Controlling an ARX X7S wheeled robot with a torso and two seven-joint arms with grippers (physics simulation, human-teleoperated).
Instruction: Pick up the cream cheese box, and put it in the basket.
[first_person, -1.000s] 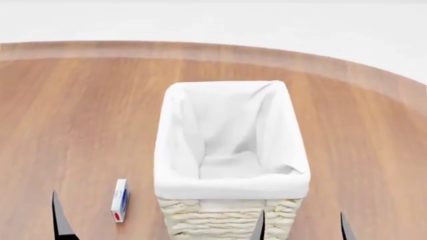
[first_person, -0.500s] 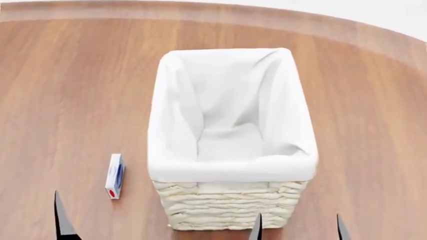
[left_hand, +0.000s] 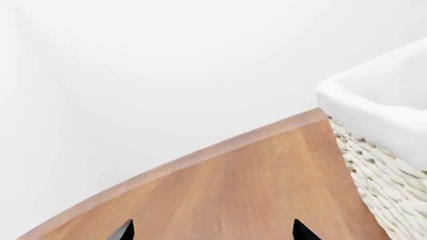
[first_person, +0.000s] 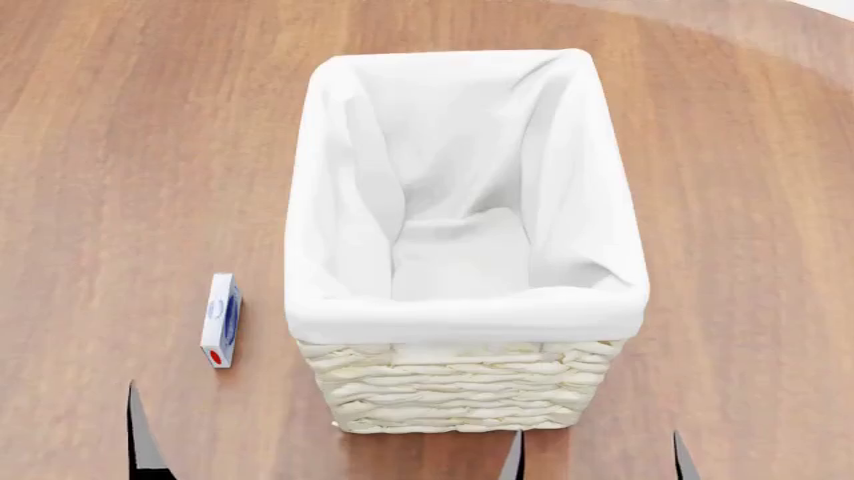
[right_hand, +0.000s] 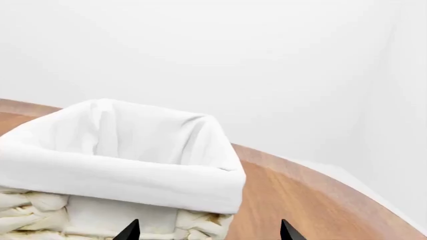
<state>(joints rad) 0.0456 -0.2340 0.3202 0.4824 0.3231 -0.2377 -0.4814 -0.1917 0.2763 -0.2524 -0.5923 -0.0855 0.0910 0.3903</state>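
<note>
The large rectangular cream wicker basket (first_person: 461, 395) with a white cloth liner (first_person: 461, 200) folded over its rim is standing on the round wooden table (first_person: 134, 150). Only the liner is showing inside it. The small flat white cream cheese box (first_person: 220, 320) with blue print and a red spot at its near end is lying on the table just beside the basket's left side, not touching it. Its print is too small to read. The right gripper (first_person: 595, 458) is showing 2 spread fingertips in front of the basket, holding nothing. The left gripper (left_hand: 212, 231) is released too.

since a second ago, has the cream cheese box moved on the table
No. The cream cheese box lies in the same place beside the basket, to its left; both climbed the head view together, so the camera moved.
</note>
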